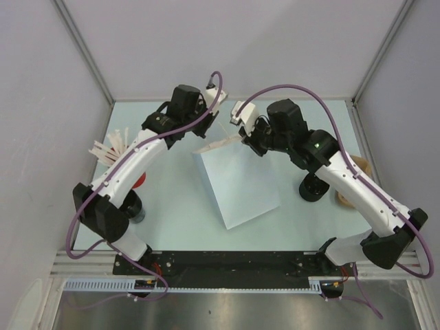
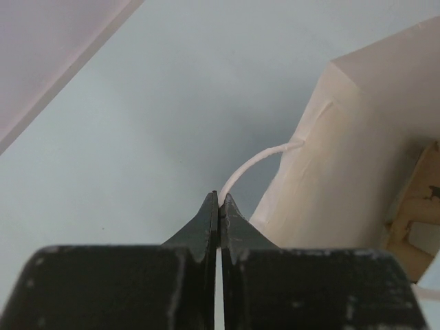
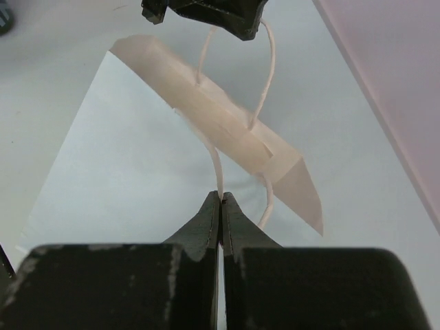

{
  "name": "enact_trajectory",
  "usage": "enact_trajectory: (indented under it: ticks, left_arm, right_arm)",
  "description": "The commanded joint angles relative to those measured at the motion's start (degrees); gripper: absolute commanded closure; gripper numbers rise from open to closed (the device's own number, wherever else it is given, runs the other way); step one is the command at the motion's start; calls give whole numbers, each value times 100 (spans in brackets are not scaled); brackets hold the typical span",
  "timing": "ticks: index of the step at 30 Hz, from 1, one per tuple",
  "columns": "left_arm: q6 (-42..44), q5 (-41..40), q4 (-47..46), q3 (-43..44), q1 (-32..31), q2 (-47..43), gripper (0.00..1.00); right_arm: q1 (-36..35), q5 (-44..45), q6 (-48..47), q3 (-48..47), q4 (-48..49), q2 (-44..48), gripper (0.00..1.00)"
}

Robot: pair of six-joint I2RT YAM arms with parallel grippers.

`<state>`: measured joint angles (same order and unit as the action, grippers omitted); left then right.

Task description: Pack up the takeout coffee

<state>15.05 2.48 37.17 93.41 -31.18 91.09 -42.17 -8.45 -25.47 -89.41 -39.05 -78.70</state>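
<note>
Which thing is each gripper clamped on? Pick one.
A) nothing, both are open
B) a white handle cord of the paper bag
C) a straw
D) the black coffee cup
B: the left gripper is shut on one white handle cord of the paper bag, and the right gripper is shut on the other.

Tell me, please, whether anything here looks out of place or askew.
The pale-blue paper bag hangs tilted from its handle cords, its mouth open. The left gripper and right gripper each pinch a white handle cord. The takeout coffee stands outside it, beside the right arm.
</note>
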Motion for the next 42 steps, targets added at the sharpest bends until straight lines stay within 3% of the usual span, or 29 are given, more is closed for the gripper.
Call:
enact_trajectory:
  ticks: [1, 8, 13, 20, 25, 29, 35, 42]
  left_arm:
    - [24, -2, -324, 230, -11, -285, 100]
    - [112, 182, -420, 933, -11, -574, 100]
    - [165, 515, -676, 741, -11, -943, 100]
    - [454, 754, -667, 100, -29, -1032, 100]
    - [675, 561, -772, -156, -64, -900, 100]
    - [692, 534, -843, 89, -64, -926, 100]
    - [701, 1280, -387, 661, -64, -917, 100]
    - [938, 2265, 264, 556, -248, -1031, 100]
  right_arm:
    - [78, -25, -1, -542, 161, 276, 100]
    - [253, -87, -19, -1272, -120, 319, 100]
    - [262, -560, -89, -1203, -498, 487, 100]
    - [87, -957, -458, 325, -771, 873, 100]
    - [-19, -729, -695, 617, -964, 847, 100]
    - [-45, -1025, -1107, 740, -1515, 952, 100]
    - [-300, -1449, -1566, 1206, -2229, 1075, 100]
    - [-371, -1704, -1469, 1803, -2142, 1128, 100]
